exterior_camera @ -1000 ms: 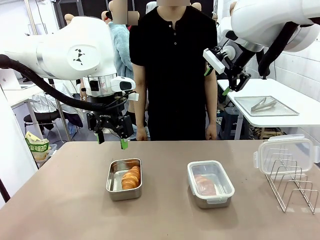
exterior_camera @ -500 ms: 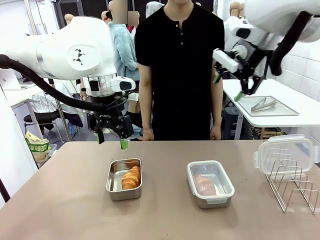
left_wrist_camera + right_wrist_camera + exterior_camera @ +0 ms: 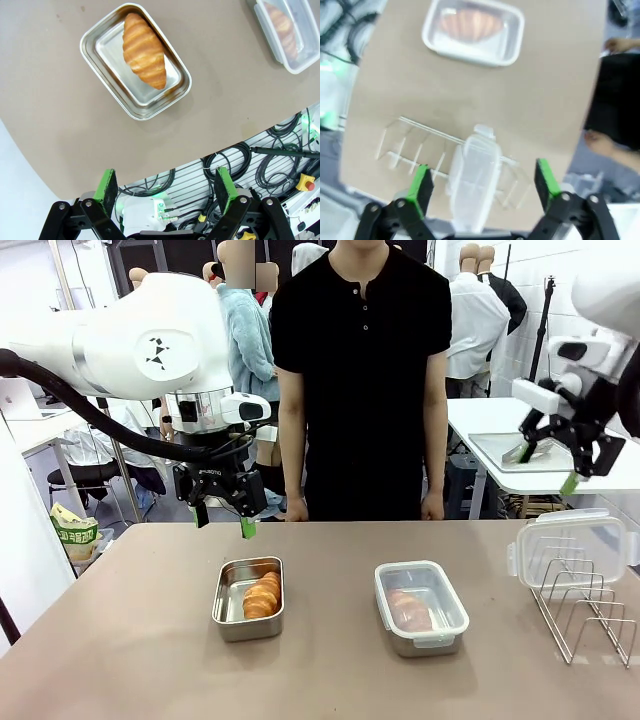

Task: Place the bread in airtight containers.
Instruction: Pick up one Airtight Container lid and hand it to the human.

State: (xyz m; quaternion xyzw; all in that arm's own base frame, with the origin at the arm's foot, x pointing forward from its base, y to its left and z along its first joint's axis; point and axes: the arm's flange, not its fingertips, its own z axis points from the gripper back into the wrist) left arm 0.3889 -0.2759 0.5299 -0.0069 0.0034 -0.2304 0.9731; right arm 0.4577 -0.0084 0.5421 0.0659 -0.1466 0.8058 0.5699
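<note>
front view, centre left: an open steel pan (image 3: 248, 597) sits on the brown table (image 3: 120, 640) with one croissant roll (image 3: 261, 595) lying along its right side; centre right, a second pan (image 3: 421, 607) holds another roll (image 3: 409, 609) under a clear snap-on lid, so this container appears finished and the left one seems to lack only its cover; right edge of the frame, a spare clear lid (image 3: 571, 547) stands propped in a wire rack (image 3: 585, 620), upright presumably so that a gripper can take it by the edge.

the left gripper (image 3: 222, 520) hangs above and just behind the open pan, fingers spread and empty; the right gripper (image 3: 548, 464) is in the upper right of the frame, above the rack and lid, fingers likewise parted and holding nothing, a position that suggests the lid is its target; a person in a black shirt (image 3: 360, 370) stands at the far side, hands down at the table's edge.

left wrist view: looks straight down, showing the roll (image 3: 144, 50) lying diagonally in its pan (image 3: 135, 61) and bare steel beside it, which the front view foreshortens; the lidded pan (image 3: 285, 31) is cut by the upper right corner; cables show beyond the table edge, lower frame.

right wrist view (blurred): the lid (image 3: 474, 185) stands edge-on between the green pads (image 3: 419, 184), well below them, a lining-up the front view cannot confirm; the covered pan (image 3: 473, 31) lies at top centre.
</note>
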